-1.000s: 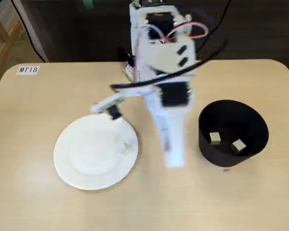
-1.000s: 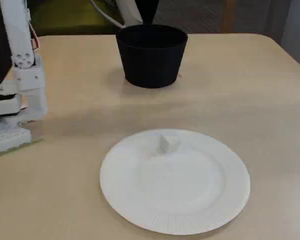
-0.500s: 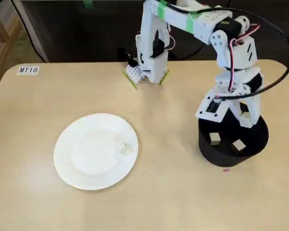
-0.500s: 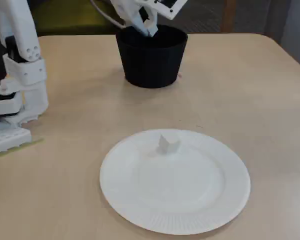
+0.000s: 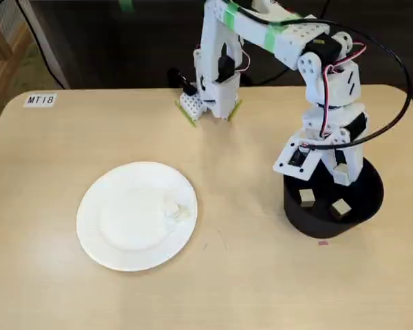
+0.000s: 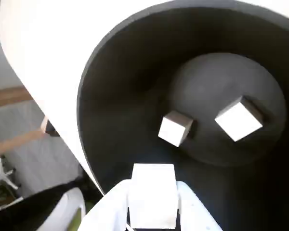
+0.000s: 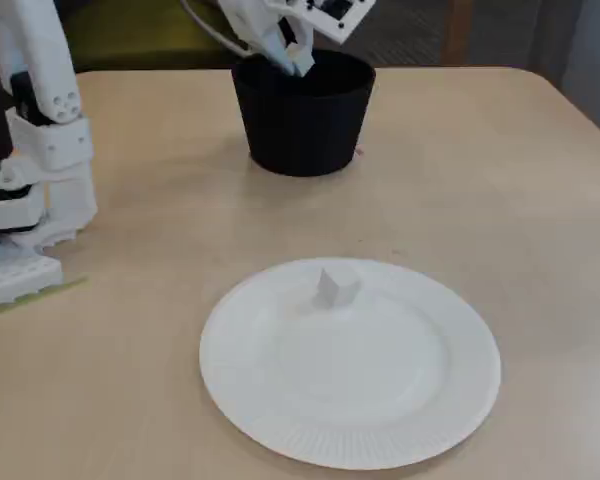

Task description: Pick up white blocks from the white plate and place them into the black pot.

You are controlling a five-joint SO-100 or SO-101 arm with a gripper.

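On the beige table (image 5: 69,289), two white blocks (image 6: 175,128) are seen in the black pot (image 5: 363,213), a third block (image 6: 152,194) is gripped by the gripper (image 6: 152,211) above, and one (image 7: 334,287) is left on the white plate (image 7: 380,440).

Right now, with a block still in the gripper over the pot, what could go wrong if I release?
1. The gripper holds its block near the black pot's centre, not its wall; it is unlikely to clip the rim.
2. Two blocks already lie on the bottom; the new one could bounce off them.
3. One block remains on the white plate, near its rim, awkward to grasp.
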